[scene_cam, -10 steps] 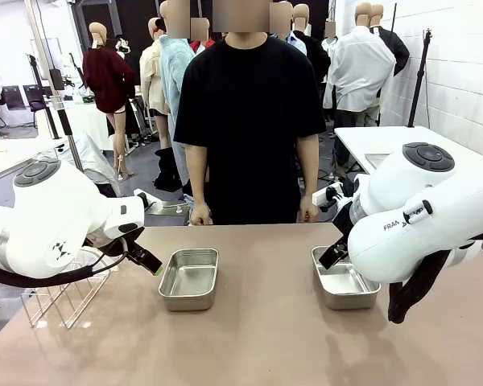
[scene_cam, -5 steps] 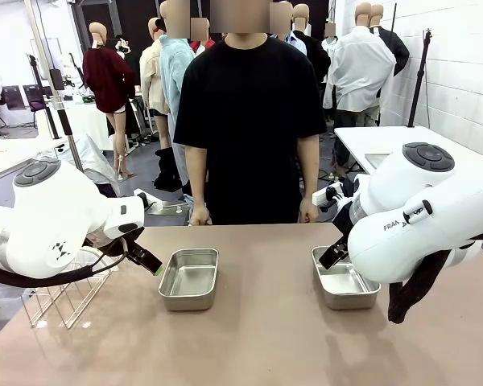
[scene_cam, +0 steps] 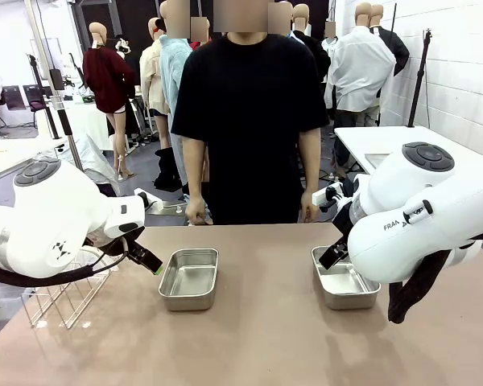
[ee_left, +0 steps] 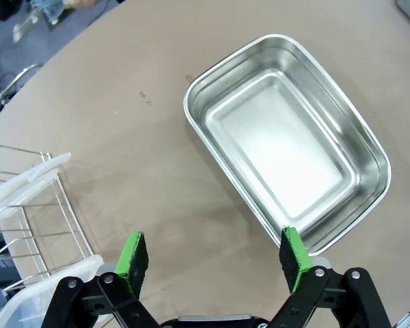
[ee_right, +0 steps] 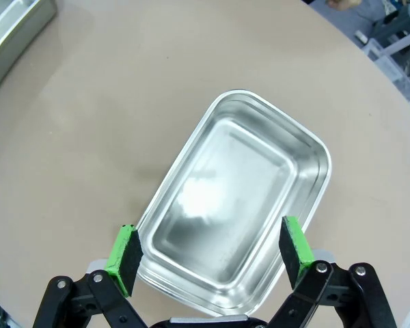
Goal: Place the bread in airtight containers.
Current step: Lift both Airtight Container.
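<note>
Two steel tubs sit open on the table point(scene_cam: 258, 346), well apart, with bare floors and no lids on. The left tub point(scene_cam: 190, 281) lies just left of the middle and the right tub point(scene_cam: 348, 288) lies toward the right edge, partly hidden by the right arm. The left gripper point(scene_cam: 149, 261) hangs just beside the left tub, on its outer side and clear of the table top. In the left wrist view this gripper point(ee_left: 212, 236) has its jaws spread wide with nothing between them. One green pad is over bare table and the other is over the rim at a corner of the left tub point(ee_left: 287, 137). A wire rack point(scene_cam: 60, 297) stands at the table's left edge. The left wrist view shows the rack point(ee_left: 34, 219) with a whitish lid point(ee_left: 20, 188) resting in it. The right gripper point(scene_cam: 334, 256) is poised over the right tub. In the right wrist view it point(ee_right: 208, 229) is also spread wide and empty, with its pads straddling the near end of the right tub point(ee_right: 232, 198), and a corner of the left tub point(ee_right: 14, 31) shows at the top edge. A person point(scene_cam: 245, 121) in a black shirt stands at the far side with arms down, one hand point(scene_cam: 197, 213) and the other hand point(scene_cam: 308, 211) near the table edge.
</note>
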`<state>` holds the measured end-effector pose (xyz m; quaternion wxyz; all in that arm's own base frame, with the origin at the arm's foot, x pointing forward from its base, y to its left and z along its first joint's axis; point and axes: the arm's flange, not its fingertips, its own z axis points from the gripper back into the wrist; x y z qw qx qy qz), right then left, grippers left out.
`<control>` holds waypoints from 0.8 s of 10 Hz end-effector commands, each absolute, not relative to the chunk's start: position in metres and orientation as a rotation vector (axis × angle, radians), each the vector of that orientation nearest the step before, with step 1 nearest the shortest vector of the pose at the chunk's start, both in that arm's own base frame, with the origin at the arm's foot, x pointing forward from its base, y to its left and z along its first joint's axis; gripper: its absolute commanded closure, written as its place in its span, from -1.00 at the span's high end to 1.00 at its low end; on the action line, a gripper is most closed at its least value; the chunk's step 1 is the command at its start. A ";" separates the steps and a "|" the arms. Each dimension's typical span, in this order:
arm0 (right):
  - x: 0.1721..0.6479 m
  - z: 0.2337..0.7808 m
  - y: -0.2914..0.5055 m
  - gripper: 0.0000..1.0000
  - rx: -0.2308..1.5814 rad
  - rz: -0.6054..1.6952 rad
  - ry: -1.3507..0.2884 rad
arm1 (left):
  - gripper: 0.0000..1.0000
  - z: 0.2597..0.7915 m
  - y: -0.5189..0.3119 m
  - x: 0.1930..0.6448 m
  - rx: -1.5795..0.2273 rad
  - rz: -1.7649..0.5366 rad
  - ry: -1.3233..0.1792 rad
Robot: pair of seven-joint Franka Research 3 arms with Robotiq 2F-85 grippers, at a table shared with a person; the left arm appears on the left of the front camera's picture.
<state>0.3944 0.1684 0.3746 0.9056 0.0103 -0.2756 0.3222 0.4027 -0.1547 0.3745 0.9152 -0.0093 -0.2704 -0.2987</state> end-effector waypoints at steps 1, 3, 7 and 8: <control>0.387 0.394 0.166 1.00 0.060 0.659 -0.562 | 1.00 0.400 -0.159 0.397 -0.074 -0.621 -0.585; 0.372 0.430 0.150 1.00 0.127 0.631 -0.591 | 1.00 0.439 -0.163 0.385 -0.141 -0.654 -0.616; 0.331 0.506 0.084 1.00 0.250 0.575 -0.656 | 1.00 0.498 -0.125 0.371 -0.249 -0.732 -0.658; 0.322 0.514 0.070 1.00 0.277 0.573 -0.671 | 1.00 0.505 -0.115 0.371 -0.271 -0.733 -0.644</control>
